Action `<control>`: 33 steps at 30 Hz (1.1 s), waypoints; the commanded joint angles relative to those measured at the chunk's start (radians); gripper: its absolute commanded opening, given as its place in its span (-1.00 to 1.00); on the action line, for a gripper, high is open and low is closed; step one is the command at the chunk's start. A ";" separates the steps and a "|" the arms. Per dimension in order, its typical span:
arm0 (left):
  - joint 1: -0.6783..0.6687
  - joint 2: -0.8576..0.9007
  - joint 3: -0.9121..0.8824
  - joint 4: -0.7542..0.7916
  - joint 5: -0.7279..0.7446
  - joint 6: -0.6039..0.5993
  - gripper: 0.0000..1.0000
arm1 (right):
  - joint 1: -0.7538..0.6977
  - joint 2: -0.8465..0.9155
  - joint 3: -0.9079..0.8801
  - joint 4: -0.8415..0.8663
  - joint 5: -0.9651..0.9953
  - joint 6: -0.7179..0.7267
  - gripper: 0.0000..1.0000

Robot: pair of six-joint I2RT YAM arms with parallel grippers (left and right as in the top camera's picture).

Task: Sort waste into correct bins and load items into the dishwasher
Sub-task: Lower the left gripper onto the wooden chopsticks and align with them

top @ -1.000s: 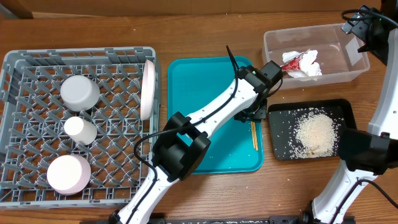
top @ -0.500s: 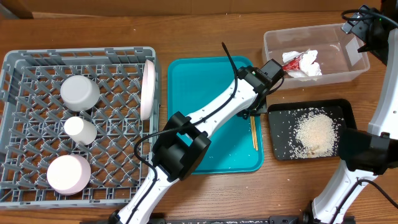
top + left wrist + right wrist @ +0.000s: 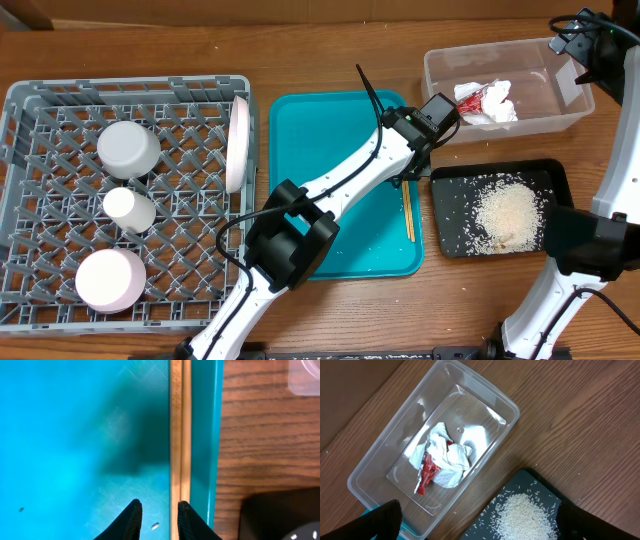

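Left hand [image 3: 159,521], fingers narrowly parted with no grip evident, hangs low over the teal tray [image 3: 75,420] at the middle of the chopsticks [image 3: 180,435] lying along its side wall, likely aligned to pinch them for the dish rack [image 3: 190,230].

No text, label, brand, number or sign can be read in any of the views. The small red torn wrapper [image 3: 426,472] in the clear plastic rectangular tub [image 3: 490,410] is the only thing that looks as if it might carry print, and it is too small to make out.
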State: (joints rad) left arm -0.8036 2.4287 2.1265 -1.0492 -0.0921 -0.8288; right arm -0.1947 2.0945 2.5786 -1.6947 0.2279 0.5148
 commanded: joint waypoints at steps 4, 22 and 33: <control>-0.005 0.064 -0.011 0.004 -0.035 -0.017 -0.46 | -0.002 -0.024 0.014 0.002 0.011 -0.007 1.00; 0.014 0.050 0.059 -0.096 -0.012 -0.016 -0.48 | -0.002 -0.024 0.014 0.002 0.011 -0.007 1.00; 0.005 0.048 0.074 -0.045 0.032 -0.002 -0.37 | -0.002 -0.024 0.014 0.002 0.011 -0.007 1.00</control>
State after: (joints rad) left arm -0.7918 2.4744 2.2002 -1.1088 -0.0700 -0.8322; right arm -0.1947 2.0945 2.5786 -1.6947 0.2279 0.5148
